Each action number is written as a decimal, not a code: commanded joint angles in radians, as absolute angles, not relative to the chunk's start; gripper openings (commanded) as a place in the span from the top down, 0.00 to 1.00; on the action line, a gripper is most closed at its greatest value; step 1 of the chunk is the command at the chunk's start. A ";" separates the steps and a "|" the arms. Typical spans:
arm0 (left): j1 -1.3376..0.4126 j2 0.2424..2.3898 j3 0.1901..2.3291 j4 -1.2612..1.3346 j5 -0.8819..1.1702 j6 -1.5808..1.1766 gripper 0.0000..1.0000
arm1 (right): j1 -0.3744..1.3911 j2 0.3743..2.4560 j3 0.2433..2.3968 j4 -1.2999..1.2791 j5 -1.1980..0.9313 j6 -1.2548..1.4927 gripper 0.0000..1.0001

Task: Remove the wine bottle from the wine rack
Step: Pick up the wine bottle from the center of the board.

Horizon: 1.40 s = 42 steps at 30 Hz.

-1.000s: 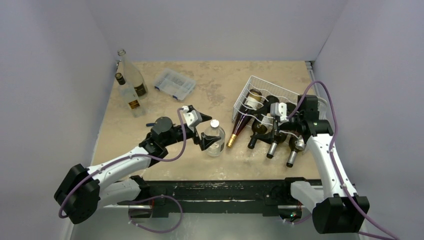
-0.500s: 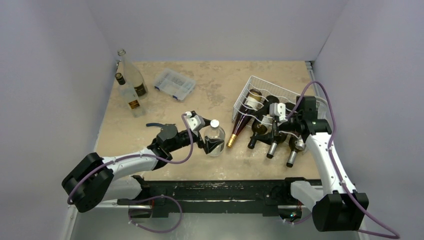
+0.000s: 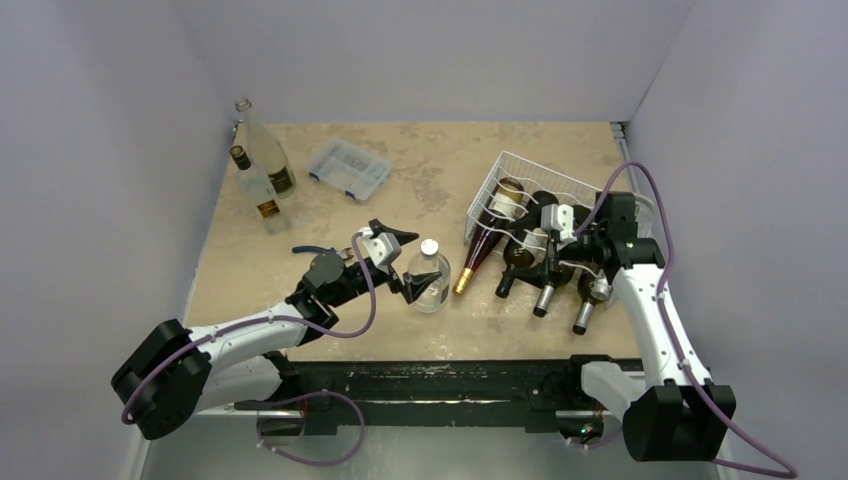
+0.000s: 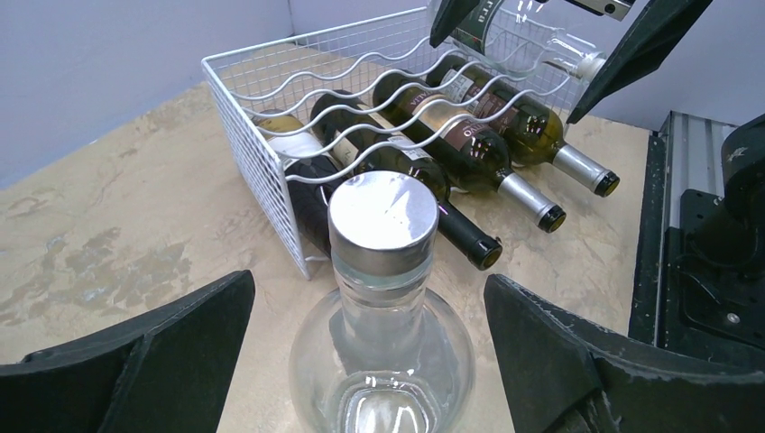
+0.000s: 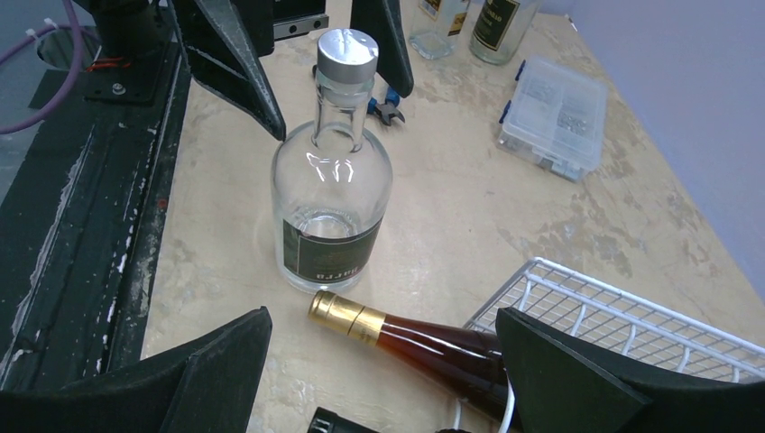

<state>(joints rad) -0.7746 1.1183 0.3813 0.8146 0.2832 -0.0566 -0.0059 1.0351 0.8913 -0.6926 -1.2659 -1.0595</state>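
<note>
1. The wine rack (image 3: pixel 530 190) sat by the right edge of the counter (image 3: pixel 480 330), toward the far corner.
2. Several wine bottles (image 3: pixel 480 252) lay in its cradles, with their necks poking out over the near side.
3. A clear bottle (image 3: pixel 430 278) with a silver cap stood upright just left of those necks.
4. The left claw (image 4: pixel 368 278) was spread wide, one finger on each side of the clear bottle's neck and neither touching the glass.
5. The right claw (image 5: pixel 381 316) was also wide and empty, above the necks of the racked bottles.
6. A small clear box (image 3: pixel 349 168) with compartments lay near the far edge.
</note>
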 commanded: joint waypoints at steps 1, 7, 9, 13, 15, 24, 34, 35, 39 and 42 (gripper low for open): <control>-0.779 1.113 0.382 0.859 0.274 -0.025 0.00 | -0.008 1.037 0.899 -0.701 -1.273 -1.075 0.01; -0.779 1.120 0.400 0.874 0.275 -0.017 0.03 | -0.008 1.039 0.896 -0.697 -1.275 -1.075 0.01; -0.779 1.128 0.414 0.872 0.280 -0.014 0.05 | -0.008 1.037 0.895 -0.694 -1.275 -1.072 0.01; -0.779 1.145 0.439 0.870 0.282 -0.014 0.09 | -0.014 1.034 0.892 -0.689 -1.277 -1.068 0.01; -0.779 1.149 0.453 0.865 0.281 -0.017 0.14 | -0.015 1.033 0.892 -0.689 -1.278 -1.066 0.01; -0.782 1.143 0.470 0.844 0.270 -0.027 0.25 | -0.014 1.034 0.885 -0.682 -1.280 -1.063 0.01; -0.793 1.146 0.497 0.802 0.286 -0.010 0.33 | -0.014 1.038 0.884 -0.681 -1.278 -1.063 0.01; -0.793 1.150 0.503 0.796 0.291 -0.007 0.34 | -0.014 1.038 0.884 -0.681 -1.279 -1.063 0.01; -0.795 1.157 0.512 0.788 0.300 -0.005 0.45 | -0.014 1.034 0.885 -0.681 -1.276 -1.065 0.01; -0.794 1.153 0.514 0.781 0.301 -0.005 0.57 | -0.015 1.033 0.884 -0.682 -1.275 -1.065 0.01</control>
<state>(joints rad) -0.7879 1.1519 0.4763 0.7712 0.2825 -0.0261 -0.0078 1.0386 0.8913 -0.6895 -1.2663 -1.0595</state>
